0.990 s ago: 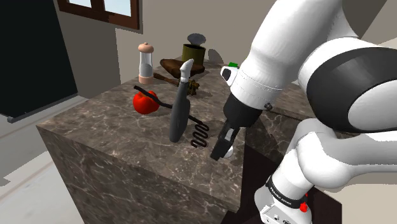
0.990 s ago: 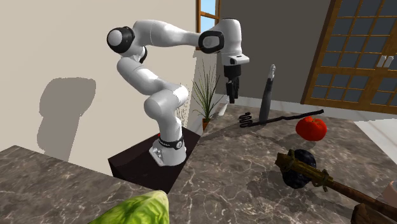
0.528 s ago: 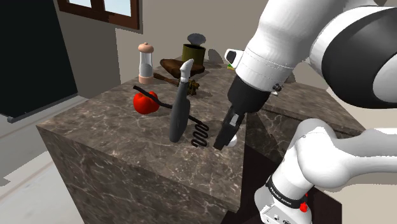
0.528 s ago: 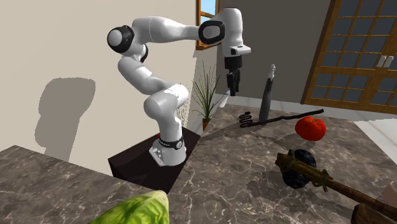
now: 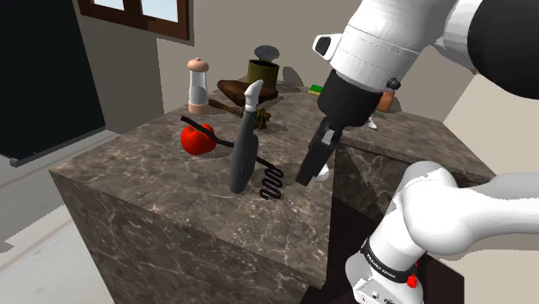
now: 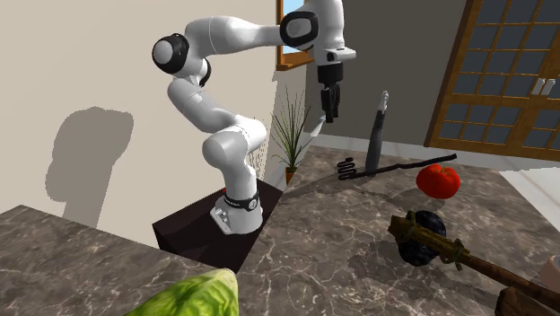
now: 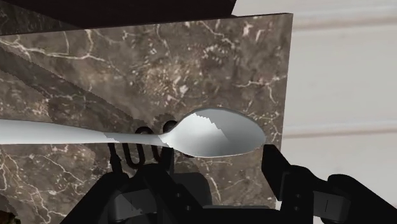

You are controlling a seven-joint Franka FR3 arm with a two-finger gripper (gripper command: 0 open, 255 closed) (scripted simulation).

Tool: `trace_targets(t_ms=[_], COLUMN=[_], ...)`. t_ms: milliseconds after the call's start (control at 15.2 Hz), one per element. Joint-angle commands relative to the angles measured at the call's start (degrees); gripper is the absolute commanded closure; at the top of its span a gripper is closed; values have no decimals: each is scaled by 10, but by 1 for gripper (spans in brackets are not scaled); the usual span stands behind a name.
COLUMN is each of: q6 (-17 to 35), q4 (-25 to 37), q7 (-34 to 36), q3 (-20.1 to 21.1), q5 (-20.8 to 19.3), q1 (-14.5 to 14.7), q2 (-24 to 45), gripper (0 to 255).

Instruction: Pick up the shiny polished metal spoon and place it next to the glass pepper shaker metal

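A shiny silver spoon (image 7: pixel 213 135) lies crosswise between my black fingers, its handle running off to one side over the dark marble counter (image 7: pixel 191 57). My gripper (image 7: pixel 216 164) is shut on the spoon. In the shoulder view the gripper (image 5: pixel 313 166) hangs above the counter's near right edge, with a white bit of the spoon (image 5: pixel 325 171) showing beside it. The pepper shaker (image 5: pixel 198 85), clear-bodied with a brown cap, stands at the counter's far left corner, well away from the gripper. The second exterior view has the gripper (image 6: pixel 328 109) high above the counter.
A tall dark grey utensil (image 5: pixel 244 147) stands upright mid-counter beside a black coiled masher (image 5: pixel 271 182) and a red tomato (image 5: pixel 197 138). A dark can (image 5: pixel 262 73) sits behind on a wooden board. A potted plant (image 6: pixel 292 135) and lettuce (image 6: pixel 184 294) show elsewhere.
The gripper has risen from near the counter's edge, carrying the spoon up with it. Everything else on the counter stayed in place.
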Motion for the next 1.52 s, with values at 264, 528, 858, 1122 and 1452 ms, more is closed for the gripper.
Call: trace_targets(t_ms=[264, 528, 858, 1122, 1452], q6=[-38, -63, -93, -117, -148], q4=[52, 88, 136, 175, 227], q7=[1, 2, 3, 4, 6], q3=[-12, -19, -27, -32, -37], q5=[-13, -21, -30, -36, -44], q1=[-8, -13, -19, -24, -30], q2=[14, 26, 43, 59, 80], gripper=[255, 255, 255, 255, 255])
